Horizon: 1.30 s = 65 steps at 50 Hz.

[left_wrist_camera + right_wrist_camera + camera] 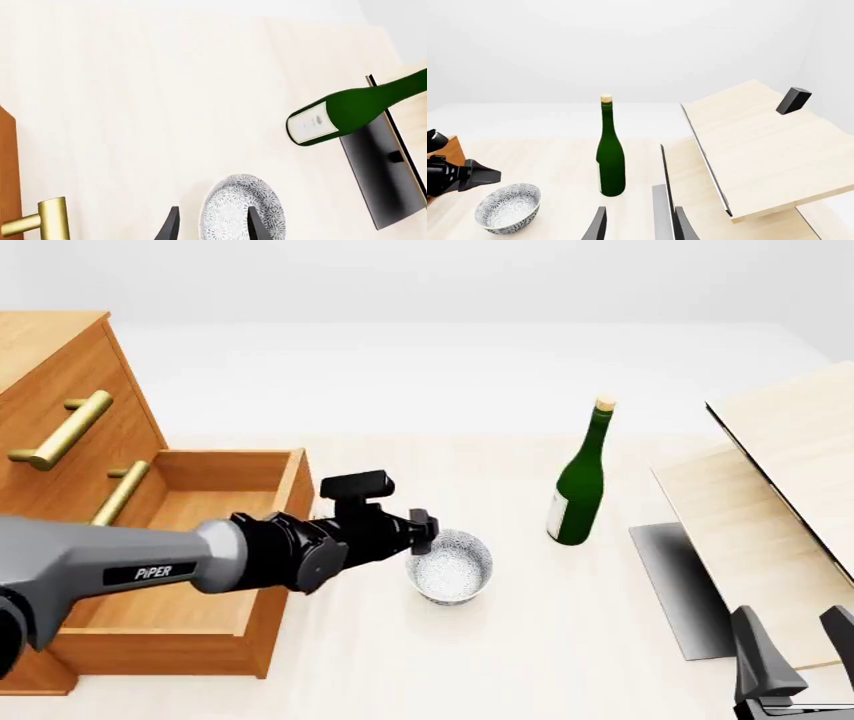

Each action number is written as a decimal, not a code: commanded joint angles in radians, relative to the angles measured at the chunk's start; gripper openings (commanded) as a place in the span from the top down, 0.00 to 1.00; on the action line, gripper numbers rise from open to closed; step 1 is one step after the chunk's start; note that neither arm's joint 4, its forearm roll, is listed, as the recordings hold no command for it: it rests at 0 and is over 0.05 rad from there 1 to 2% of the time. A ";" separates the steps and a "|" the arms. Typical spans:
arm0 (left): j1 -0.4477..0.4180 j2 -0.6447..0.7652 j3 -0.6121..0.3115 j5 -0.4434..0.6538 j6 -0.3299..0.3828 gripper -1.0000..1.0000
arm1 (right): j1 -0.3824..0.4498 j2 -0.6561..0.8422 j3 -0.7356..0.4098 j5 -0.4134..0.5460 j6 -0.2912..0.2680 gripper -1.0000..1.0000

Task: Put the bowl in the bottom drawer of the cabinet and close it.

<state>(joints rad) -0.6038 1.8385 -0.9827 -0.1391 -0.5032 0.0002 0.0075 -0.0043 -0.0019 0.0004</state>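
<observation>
Pale wooden tabletop [561,640] carries the orange-brown cabinet [54,370] at left, its bottom drawer [200,540] pulled out and open. Beside the drawer's front corner sits the speckled bowl [451,567], with the left gripper [424,532] spread open just above its rim. Rightward stand pale tilted boards [787,490] and a green bottle [579,485]; the right gripper [801,640] hangs open, holding nothing.

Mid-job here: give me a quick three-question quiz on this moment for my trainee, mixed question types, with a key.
1. True or false: the bottom drawer of the orange-brown wooden cabinet stands open.
2. Which gripper is at the small white speckled bowl? A) left gripper B) right gripper
3. Fill in: the tall green glass bottle stands ____ on the pale wooden table.

Key:
1. True.
2. A; both fingers are still above the rim.
3. Upright.
</observation>
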 commanded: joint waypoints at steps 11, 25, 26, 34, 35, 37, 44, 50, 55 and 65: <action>-0.021 0.066 -0.013 -0.008 -0.039 0.00 | 0.000 0.000 0.000 0.000 0.000 0.00; -0.020 0.095 -0.020 -0.006 -0.058 0.00 | 0.000 0.000 0.000 0.000 0.000 0.00; -0.020 0.096 -0.020 -0.007 -0.059 0.00 | 0.000 0.000 0.000 0.000 0.000 0.00; -0.024 0.121 -0.022 -0.009 -0.075 0.00 | 0.000 0.000 0.000 0.000 0.000 0.00; -0.024 0.123 -0.023 -0.009 -0.075 0.00 | 0.000 0.000 0.000 0.000 0.000 0.00; -0.025 0.125 -0.023 -0.009 -0.078 0.00 | 0.000 0.000 0.000 0.000 0.000 0.00; -0.030 0.143 -0.021 -0.011 -0.092 0.00 | 0.000 0.000 0.000 0.000 0.000 0.00; -0.036 0.150 -0.021 -0.012 -0.100 0.00 | 0.000 0.000 0.000 0.000 0.000 0.00; -0.040 0.165 -0.022 -0.013 -0.106 0.00 | 0.000 0.000 0.000 0.000 0.000 0.00; -0.039 0.176 -0.025 -0.010 -0.105 0.00 | 0.000 0.000 0.000 0.000 0.000 0.00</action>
<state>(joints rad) -0.6401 2.0002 -1.0066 -0.1500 -0.6036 0.0002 0.0075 -0.0043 -0.0019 0.0005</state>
